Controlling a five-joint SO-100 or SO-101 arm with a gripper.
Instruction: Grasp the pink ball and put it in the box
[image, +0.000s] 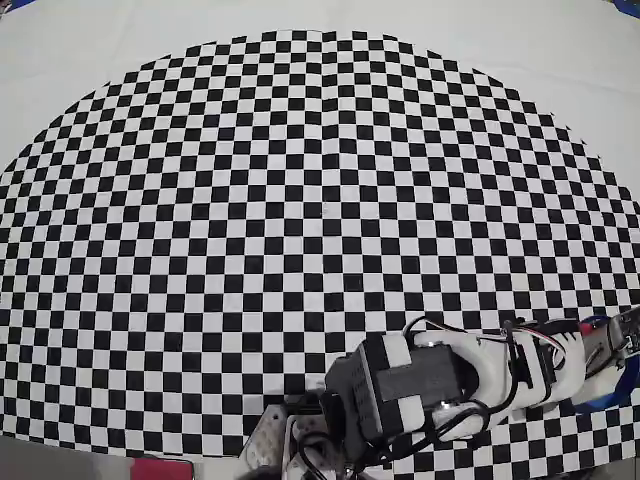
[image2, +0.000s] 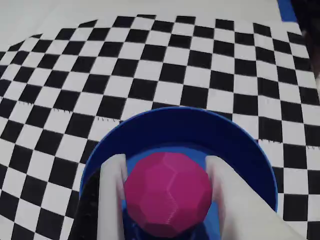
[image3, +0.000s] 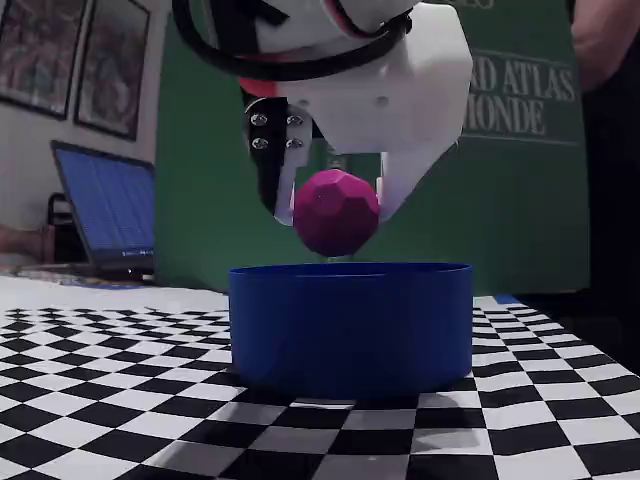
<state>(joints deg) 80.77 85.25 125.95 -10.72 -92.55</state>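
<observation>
The white two-finger gripper (image3: 335, 215) is pinched on the faceted matte magenta-pink ball (image3: 336, 212), hanging just above the round bright blue box (image3: 350, 325). That box sits on a black-and-white checkered cloth (image3: 90, 400). Behind: open laptop (image3: 105, 210), green atlas poster (image3: 520, 150), framed pictures (image3: 75, 60).

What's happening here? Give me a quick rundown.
A single robot arm is carrying the pink ball over a checkerboard mat. Its gripper is shut on the ball, one white finger on each side, and holds it in the air just above the open top of the round blue container. The wrist view shows the ball lined up over the container's inside. The ball has not been let go yet, so the drop is what remains.
</observation>
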